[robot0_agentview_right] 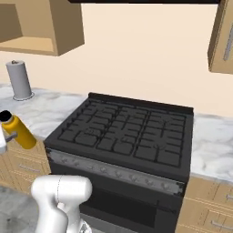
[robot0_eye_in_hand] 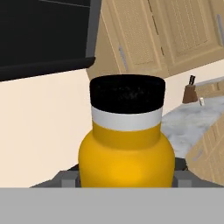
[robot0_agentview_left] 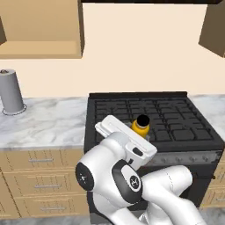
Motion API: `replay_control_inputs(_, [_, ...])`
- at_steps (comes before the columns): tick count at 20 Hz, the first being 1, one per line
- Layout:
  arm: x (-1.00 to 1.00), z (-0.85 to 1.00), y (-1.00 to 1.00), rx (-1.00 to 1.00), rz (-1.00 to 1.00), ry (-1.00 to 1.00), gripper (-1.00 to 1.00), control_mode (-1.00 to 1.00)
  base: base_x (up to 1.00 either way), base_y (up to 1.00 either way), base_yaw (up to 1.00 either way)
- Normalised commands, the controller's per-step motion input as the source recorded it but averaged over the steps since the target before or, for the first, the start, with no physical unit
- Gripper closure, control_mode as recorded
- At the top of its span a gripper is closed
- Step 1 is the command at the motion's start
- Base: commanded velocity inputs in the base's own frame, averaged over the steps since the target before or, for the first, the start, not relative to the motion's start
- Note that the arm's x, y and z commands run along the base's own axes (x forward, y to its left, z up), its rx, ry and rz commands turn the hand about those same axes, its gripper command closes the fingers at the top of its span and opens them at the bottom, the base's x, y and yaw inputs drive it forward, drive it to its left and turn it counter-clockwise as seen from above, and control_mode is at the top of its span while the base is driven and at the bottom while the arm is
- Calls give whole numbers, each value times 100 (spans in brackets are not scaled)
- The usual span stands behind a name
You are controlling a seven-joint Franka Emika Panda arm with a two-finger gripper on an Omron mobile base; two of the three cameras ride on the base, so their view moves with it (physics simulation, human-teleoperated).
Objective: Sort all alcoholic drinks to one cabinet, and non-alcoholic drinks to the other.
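Kitchen with black stove (robot0_agentview_right: pixel 127 132) set into marble tabletop (robot0_agentview_left: pixel 44 121). Hand (robot0_eye_in_hand: pixel 127 177) is clamped on the orange bottle (robot0_eye_in_hand: pixel 126 148), held clear of the stove front, cap pointing away from the hand, axis tilted in the right base view. Narrow cabinet (robot0_agentview_right: pixel 223 38) lies up and to the right, probably the bottle's destination.

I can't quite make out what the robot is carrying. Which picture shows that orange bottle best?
The hand view: the orange bottle sits close up, with its black cap, white collar and yellow-orange shoulder plain. The right base view shows it small and tilted at the left edge; the left base view shows just its top behind the arm.
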Motion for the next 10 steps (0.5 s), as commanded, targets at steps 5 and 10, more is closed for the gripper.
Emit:
replay_control_inputs(5, [0,0,0,0,0,0,100,100,64,69,0])
replay_control_inputs(10, [0,0,0,0,0,0,100,100,64,55,-5])
